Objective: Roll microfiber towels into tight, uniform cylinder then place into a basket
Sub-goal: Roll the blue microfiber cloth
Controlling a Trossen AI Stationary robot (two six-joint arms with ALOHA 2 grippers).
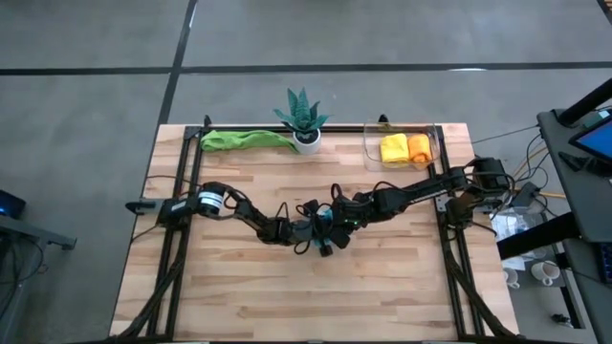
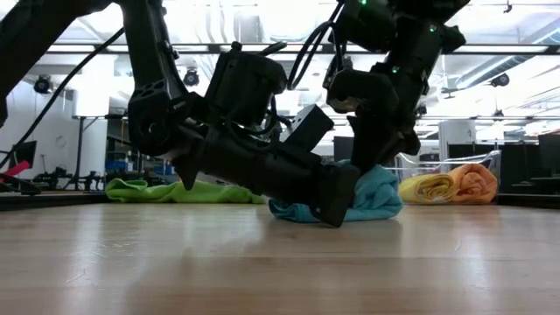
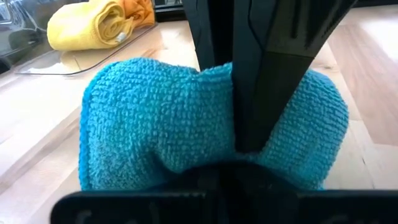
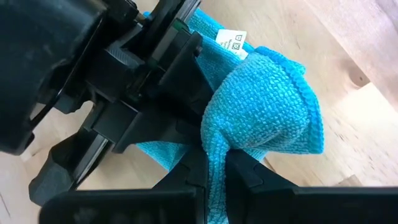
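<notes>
A light blue microfiber towel (image 2: 378,197) lies bunched into a lump on the middle of the table, its white label (image 4: 233,42) showing. My left gripper (image 3: 217,167) reaches in almost level from the table's left and is shut on the lump. My right gripper (image 4: 214,169) slants down from the right and is shut on the same towel. The clear basket (image 1: 435,136) at the far right holds a yellow roll (image 1: 393,148) and an orange roll (image 1: 419,146). A green towel (image 1: 244,139) lies loose at the far left. My left gripper is shut on the lump's left side (image 3: 205,155), low down, coming almost level from the table's left. My own fingers hide the place of contact. The towel bulges out on both sides of them and rests on the table. My right gripper pinches a gathered fold of the blue towel (image 4: 214,146) between its two fingers, slanting down from above and from the right. The cloth bunches into a narrow neck at the fingers and puffs out beyond them. The lump's underside stays on the table.
A spiky green plant in a white pot (image 1: 304,122) stands at the far edge between the green towel and the basket. Bare wooden tabletop (image 1: 316,296) lies toward the near edge. The two arms cross closely at the centre.
</notes>
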